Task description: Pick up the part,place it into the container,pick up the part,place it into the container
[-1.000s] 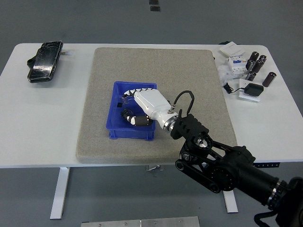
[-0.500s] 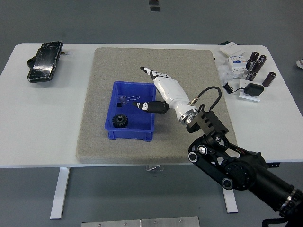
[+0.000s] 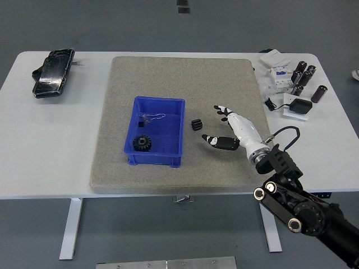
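1. One view only, the head view; it sits high on the robot's side of the white worktop (image 3: pixel 50 151) and looks forward and down over it.
2. It stands far enough back to take in the whole worktop: the near edge runs across the lower part, the far edge lies near the top, with grey floor (image 3: pixel 168 25) beyond it and below the near edge.
3. The grey mat (image 3: pixel 224 84) lies about mid-frame; the right arm (image 3: pixel 303 207) enters from the lower right corner.
4. With no second view, nothing is shared.
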Available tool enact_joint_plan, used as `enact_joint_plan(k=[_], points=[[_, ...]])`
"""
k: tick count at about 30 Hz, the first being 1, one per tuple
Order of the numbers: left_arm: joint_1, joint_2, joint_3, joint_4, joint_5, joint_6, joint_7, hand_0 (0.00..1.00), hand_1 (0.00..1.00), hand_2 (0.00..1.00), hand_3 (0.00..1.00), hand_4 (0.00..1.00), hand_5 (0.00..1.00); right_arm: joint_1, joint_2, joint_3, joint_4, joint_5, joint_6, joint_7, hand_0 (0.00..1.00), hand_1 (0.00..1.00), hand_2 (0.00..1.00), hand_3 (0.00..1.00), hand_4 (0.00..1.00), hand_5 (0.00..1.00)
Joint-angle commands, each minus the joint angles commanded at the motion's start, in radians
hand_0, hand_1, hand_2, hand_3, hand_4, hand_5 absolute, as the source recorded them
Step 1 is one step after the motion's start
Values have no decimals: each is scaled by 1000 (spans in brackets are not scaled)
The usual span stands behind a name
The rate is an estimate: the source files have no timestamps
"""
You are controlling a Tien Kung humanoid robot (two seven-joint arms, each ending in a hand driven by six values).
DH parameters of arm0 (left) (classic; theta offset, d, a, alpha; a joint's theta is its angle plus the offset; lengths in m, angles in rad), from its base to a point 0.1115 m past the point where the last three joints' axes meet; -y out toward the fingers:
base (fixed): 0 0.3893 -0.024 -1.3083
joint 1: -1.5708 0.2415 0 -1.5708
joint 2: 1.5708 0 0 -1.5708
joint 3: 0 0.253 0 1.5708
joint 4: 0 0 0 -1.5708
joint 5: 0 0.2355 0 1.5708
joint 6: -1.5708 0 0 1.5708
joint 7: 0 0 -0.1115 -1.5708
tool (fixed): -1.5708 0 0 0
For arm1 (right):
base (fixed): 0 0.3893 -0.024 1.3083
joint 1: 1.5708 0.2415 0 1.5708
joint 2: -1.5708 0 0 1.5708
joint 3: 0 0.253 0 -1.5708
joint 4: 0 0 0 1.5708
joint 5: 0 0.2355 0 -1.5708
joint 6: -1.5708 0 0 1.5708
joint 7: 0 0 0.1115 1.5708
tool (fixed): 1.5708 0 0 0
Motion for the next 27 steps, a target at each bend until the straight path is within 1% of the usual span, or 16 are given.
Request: enact_joint_plan(k=[5,7,8,12,13,14,19,20,25,26,27], points=[[-2,0,5,0,-4,0,0,639,616,575,591,637,265,44,17,-69,-31,-12,17,-8,696,741,837,899,819,347],[-2,1,7,0,-7,1,2,639,616,575,591,637,265,58,21,-87,-45,-19,23,-12,696,741,837,899,819,347],[-2,1,8,0,-8,1,3,639,616,575,591,632,268,67,24,-98,-57,-23,26,-14,690,729,817,888,805,329],[-3,1,10,0,-11,2,3,639,616,575,591,632,268,89,28,-128,-84,-29,36,-21,690,729,817,888,805,329],[-3,1,10,0,-11,1,2,639,616,575,591,632,268,93,29,-136,-88,-30,37,-22,690,729,817,888,805,329],[-3,1,11,0,-11,1,2,639,615,575,590,629,267,97,29,-143,-90,-31,38,-23,673,691,758,839,788,313],[-4,1,11,0,-11,1,1,639,615,575,590,629,267,110,34,-174,-89,-38,34,-21,673,691,758,839,788,313],[-4,1,11,0,-10,1,1,639,616,575,591,627,265,112,35,-179,-88,-39,33,-21,631,583,642,701,660,206],[-5,2,9,0,-9,1,-1,639,616,575,591,627,265,116,36,-201,-89,-47,29,-24,631,583,642,701,660,206],[-5,2,9,0,-9,1,-1,639,617,575,591,625,261,116,36,-205,-89,-49,26,-24,597,527,540,635,503,10],[-5,2,10,0,-10,1,-1,639,617,575,591,625,261,116,35,-207,-89,-50,23,-25,597,527,540,635,503,10]])
